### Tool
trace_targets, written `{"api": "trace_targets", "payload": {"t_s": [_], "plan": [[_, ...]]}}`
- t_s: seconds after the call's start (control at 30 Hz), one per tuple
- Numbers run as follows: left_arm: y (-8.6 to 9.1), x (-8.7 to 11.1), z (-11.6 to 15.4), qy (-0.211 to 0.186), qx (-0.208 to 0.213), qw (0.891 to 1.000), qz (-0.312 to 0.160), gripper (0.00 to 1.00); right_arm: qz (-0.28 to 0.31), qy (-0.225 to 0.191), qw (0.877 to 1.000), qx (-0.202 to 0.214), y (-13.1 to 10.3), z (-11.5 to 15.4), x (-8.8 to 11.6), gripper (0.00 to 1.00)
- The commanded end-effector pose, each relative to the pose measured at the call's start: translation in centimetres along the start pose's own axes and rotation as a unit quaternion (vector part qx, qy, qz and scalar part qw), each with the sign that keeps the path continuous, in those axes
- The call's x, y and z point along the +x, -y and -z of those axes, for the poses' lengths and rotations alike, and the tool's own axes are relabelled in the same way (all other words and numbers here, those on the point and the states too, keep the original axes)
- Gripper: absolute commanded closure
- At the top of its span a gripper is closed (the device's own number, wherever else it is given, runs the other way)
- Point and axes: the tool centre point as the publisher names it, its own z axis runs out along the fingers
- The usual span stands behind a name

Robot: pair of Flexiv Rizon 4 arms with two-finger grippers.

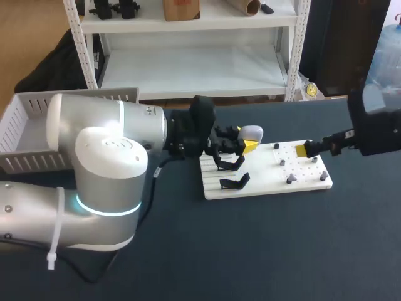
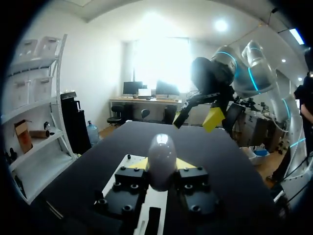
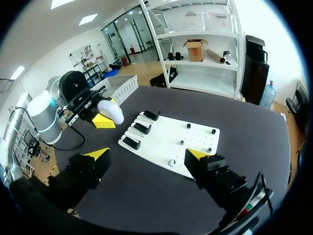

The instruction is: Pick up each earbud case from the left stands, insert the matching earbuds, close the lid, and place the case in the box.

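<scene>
The earbud case [image 2: 162,155] - a smooth, pale, rounded shell - is pinched in the left hand [image 1: 245,144], one finger against each side. It is held in the air by the stand end of the white board [image 1: 301,186].

The left wrist view shows the grip closest. The case stands upright between the two black finger blocks, with a sliver of yellow tip showing behind it on either side. In the head view one yellow tip shows just beneath the case, and a small bit of the other at its upper left.

The right wrist view shows three black stands [image 3: 141,128] in a row along one end of the board. The head view shows two clearly, and the left hand covers the place beside them. Small dark pegs [image 3: 213,131] dot the board's other half.

The right hand [image 3: 148,154] hangs at the peg end of the board with its fingers spread wide apart. That spread is plain only in its own wrist view, since the head view shows a single yellow tip over the board's far corner.

The white slatted box [image 1: 25,135] sits at the left edge of the dark surface [image 1: 282,251], behind the left arm and well apart from the board.
</scene>
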Motion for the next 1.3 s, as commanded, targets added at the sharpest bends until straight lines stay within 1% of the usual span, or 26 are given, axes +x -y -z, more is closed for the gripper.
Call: {"api": "trace_targets", "payload": {"t_s": [0.03, 0.13, 0.2, 0.23, 0.7, 0.77, 0.83, 0.93, 1.0, 1.1, 1.3], "plan": [[0.6, 0.3, -0.4, 0.049, -0.001, 0.999, 0.001, 1.0, 0.007, 0.004, 1.0, -0.012, -0.2, -0.4, 0.0, 0.0], [0.9, 0.2, -0.3, 0.056, 0.002, 0.998, 0.002, 1.0, 0.013, 0.003, 1.0, -0.012, -0.5, -0.1, -0.1, 0.0], [0.8, 0.3, -0.2, 0.058, 0.013, 0.998, 0.013, 1.0, 0.026, -0.004, 1.0, 0.002, -0.7, 0.0, 0.0, 0.0], [0.9, 0.3, -0.3, 0.056, 0.019, 0.998, 0.015, 1.0, 0.026, -0.004, 1.0, 0.002, -0.7, 0.0, 0.0, 0.0], [0.9, 0.3, -0.3, 0.056, 0.019, 0.998, 0.015, 1.0, 0.026, -0.004, 1.0, 0.002, -0.7, 0.0, 0.0, 0.0], [1.2, 0.1, -0.2, 0.059, 0.02, 0.998, 0.011, 1.0, 0.026, -0.004, 1.0, 0.002, -0.7, 0.0, 0.0, 0.0], [1.5, -0.2, -0.5, 0.06, 0.027, 0.998, 0.003, 1.0, 0.031, 0.001, 1.0, -0.005, -1.4, -0.2, -0.4, 0.0], [1.7, -0.4, -1.0, 0.059, 0.036, 0.998, -0.001, 1.0, 0.035, 0.006, 0.999, -0.004, -2.3, -0.4, -0.8, 0.0], [1.9, -0.5, -1.4, 0.058, 0.042, 0.997, -0.001, 1.0, 0.043, -0.003, 0.999, 0.005, -2.8, -0.6, -1.0, 0.0], [2.2, -0.6, -1.8, 0.056, 0.048, 0.997, -0.005, 1.0, 0.046, -0.004, 0.999, 0.004, -3.3, -0.8, -1.2, 0.0], [1.8, -0.6, -2.3, 0.05, 0.049, 0.998, -0.01, 1.0, 0.047, -0.004, 0.999, 0.001, -4.0, -1.0, -1.2, 0.0]]}}
